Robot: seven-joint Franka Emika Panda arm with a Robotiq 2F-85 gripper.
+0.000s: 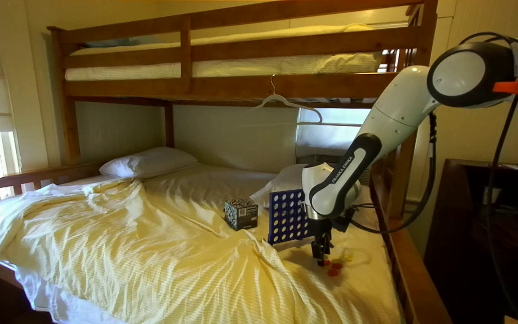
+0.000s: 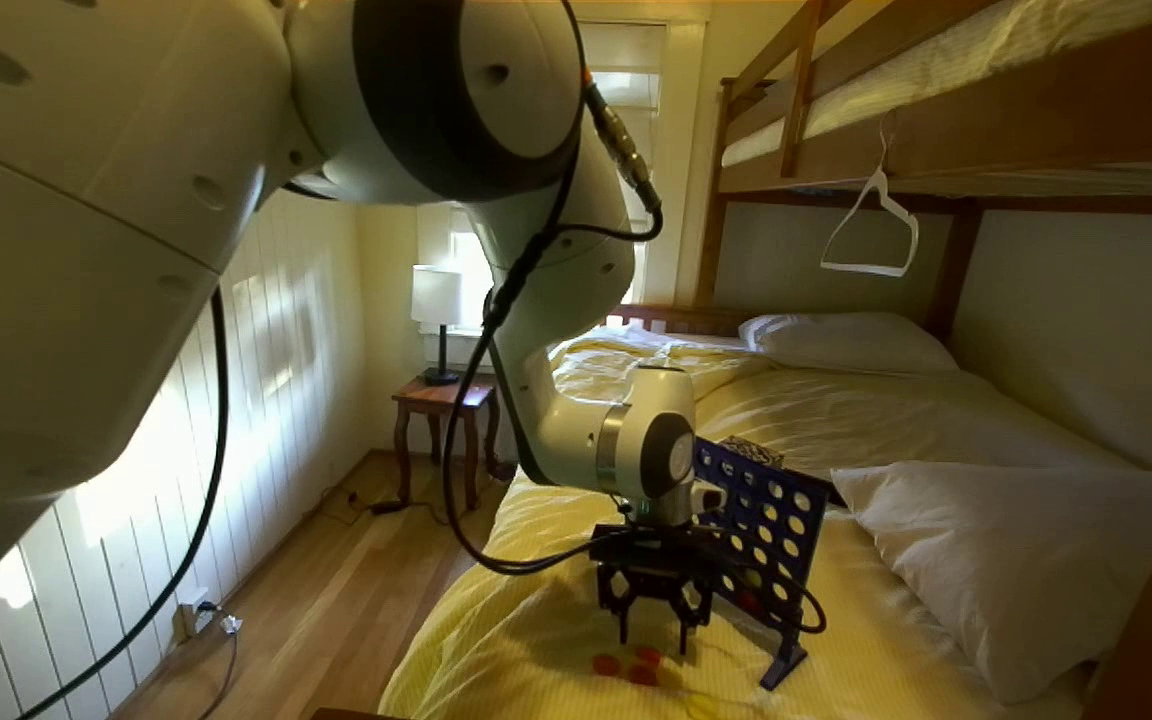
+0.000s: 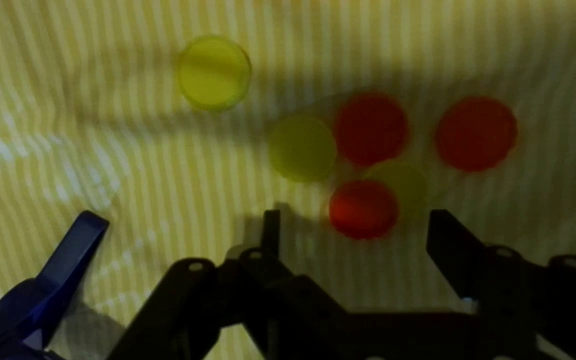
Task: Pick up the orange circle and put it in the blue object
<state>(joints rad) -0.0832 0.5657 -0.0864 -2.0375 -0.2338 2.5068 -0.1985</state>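
Three orange-red tokens lie on the yellow striped bed cover. The nearest orange token (image 3: 363, 209) shows in the wrist view between my fingertips and partly covers a yellow token (image 3: 408, 185). The others are an orange token (image 3: 372, 129) and an orange token (image 3: 477, 134) farther up. They also show as an orange token (image 1: 332, 272) and an orange token (image 2: 605, 664) in the exterior views. My gripper (image 3: 354, 212) is open and empty, pointing down low over the tokens. The blue grid (image 1: 286, 216) stands upright beside the gripper; it also shows behind it (image 2: 786, 520). Its foot (image 3: 70, 250) shows at lower left.
Two more yellow tokens, one at the upper left (image 3: 214, 73) and one beside the orange ones (image 3: 303, 148), lie there. A small patterned box (image 1: 241, 214) stands beyond the grid. A pillow (image 2: 1006, 560) and a wooden bed rail (image 1: 414, 279) border the area. A hanger (image 1: 277, 98) hangs above.
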